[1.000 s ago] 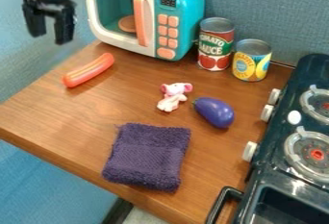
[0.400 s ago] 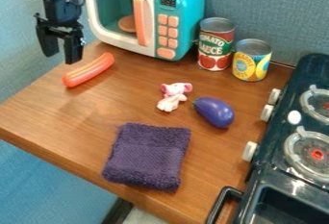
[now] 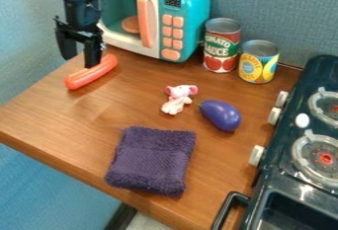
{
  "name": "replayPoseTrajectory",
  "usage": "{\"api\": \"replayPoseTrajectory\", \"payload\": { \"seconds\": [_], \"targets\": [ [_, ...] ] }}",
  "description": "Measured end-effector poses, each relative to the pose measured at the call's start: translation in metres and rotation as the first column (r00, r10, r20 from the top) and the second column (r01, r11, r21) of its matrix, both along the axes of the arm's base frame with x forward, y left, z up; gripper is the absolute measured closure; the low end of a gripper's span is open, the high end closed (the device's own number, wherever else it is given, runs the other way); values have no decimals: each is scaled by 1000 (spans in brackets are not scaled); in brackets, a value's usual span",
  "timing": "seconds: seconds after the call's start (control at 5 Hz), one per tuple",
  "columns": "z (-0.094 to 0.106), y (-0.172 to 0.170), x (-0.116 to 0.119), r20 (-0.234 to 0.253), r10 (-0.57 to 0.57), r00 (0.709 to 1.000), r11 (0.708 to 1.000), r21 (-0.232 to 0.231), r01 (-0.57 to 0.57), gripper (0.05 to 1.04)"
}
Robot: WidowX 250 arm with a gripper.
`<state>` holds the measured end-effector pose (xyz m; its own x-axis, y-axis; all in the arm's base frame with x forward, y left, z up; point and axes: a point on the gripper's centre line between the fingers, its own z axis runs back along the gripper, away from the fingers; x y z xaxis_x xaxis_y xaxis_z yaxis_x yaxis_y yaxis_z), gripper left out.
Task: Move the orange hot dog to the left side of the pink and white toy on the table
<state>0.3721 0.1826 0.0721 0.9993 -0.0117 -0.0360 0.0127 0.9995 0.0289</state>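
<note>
Jaws have shifted rightward, nearer the sausage point(image 3: 90, 73).

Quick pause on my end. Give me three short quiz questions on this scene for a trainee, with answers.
1. True or false: the red can and the yellow can both stand upright.
2. Which is nearest the gripper?
a) eggplant
b) toy hot dog
c) folded cloth
3. Fill in the blank: the round disc is inside the toy ____.

Key: 1 true; 2 b; 3 microwave.
</note>
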Motion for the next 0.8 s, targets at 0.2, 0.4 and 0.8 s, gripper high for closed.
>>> {"api": "replayPoseTrajectory", "payload": {
  "seconds": [0.2, 0.4, 0.8],
  "targets": [
    [-10, -3, 6, -14, 7, 1000, 1000, 4, -7, 82],
    [-16, 1, 15, -22, 34, 999, 999, 31, -34, 82],
    [-28, 10, 26, -52, 80, 995, 993, 95, -75, 82]
  ]
}}
